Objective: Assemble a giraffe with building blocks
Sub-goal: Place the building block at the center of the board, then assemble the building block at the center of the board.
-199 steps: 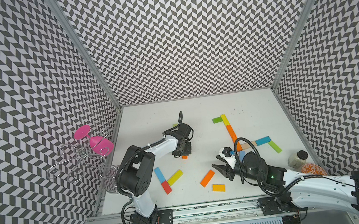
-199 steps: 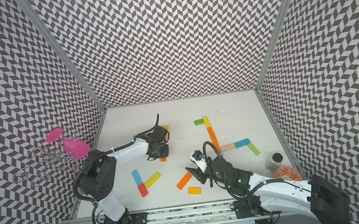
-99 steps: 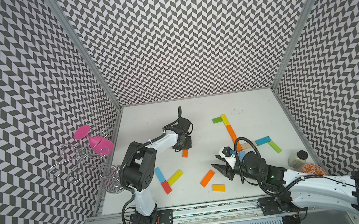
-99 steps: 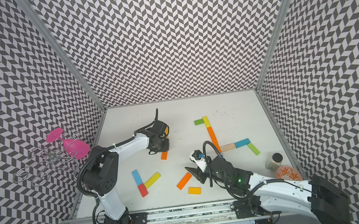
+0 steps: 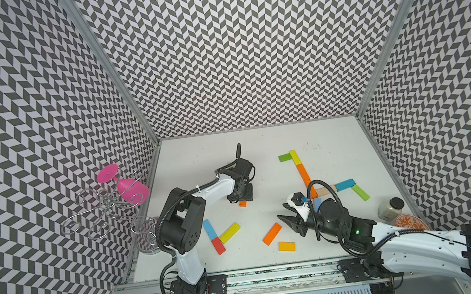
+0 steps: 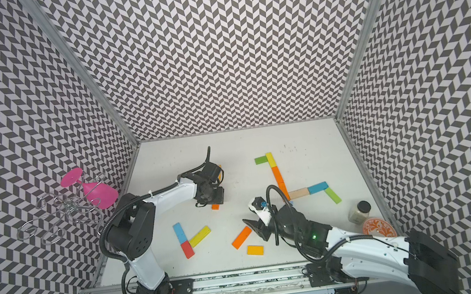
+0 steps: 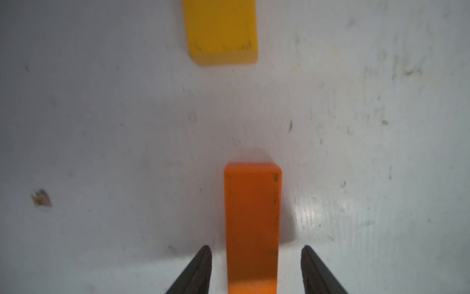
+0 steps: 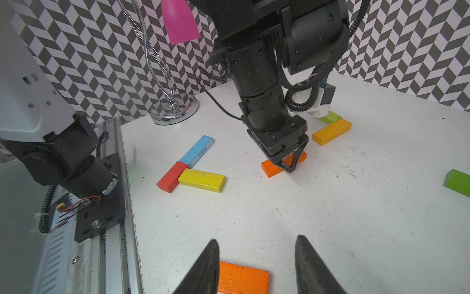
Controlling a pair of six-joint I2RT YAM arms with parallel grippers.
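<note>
Two black, tapered fingers (image 7: 198,269) of the left gripper (image 7: 256,248) are standing apart on either side of a short orange block (image 7: 251,216), touching neither of its long faces. This slim, matte, speckled bar is lying flat on the scuffed white table (image 7: 101,127). A yellow block (image 7: 221,30) with rounded corners is lying just beyond its end. Well to its right in both top views, the giraffe figure (image 5: 303,171) of flat coloured bars is taking shape, and the right gripper (image 8: 256,239), jaws spread and holding nothing, is hovering beside a longer orange block (image 8: 243,280).
</note>
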